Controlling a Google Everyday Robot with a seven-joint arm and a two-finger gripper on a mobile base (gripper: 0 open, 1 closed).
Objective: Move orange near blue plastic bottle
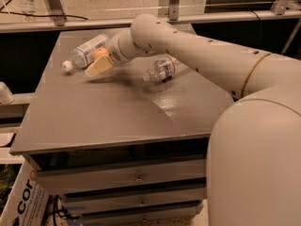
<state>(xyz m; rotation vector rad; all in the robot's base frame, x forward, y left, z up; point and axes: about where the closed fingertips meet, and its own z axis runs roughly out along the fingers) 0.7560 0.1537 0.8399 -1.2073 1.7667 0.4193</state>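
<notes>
Your gripper (pixel 99 64) hangs over the far-left table (pixel 108 121) at the orange (pixel 100 53), grip impossible to tell, just beside the blue plastic bottle (pixel 89 50); a clear bottle (pixel 162 69) lies rightward, with bare tabletop toward the front edge.

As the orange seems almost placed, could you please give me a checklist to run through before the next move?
1. Orange in view at the pincer, far left of the table: ok.
2. Orange close to the blue plastic bottle: ok, right beside its body.
3. Orange resting on the table, free of the pincer: cannot tell.
4. Blue plastic bottle lying on its side on the table: ok.
5. Clear bottle apart from the pincer: ok, it lies further right, under the arm.
</notes>
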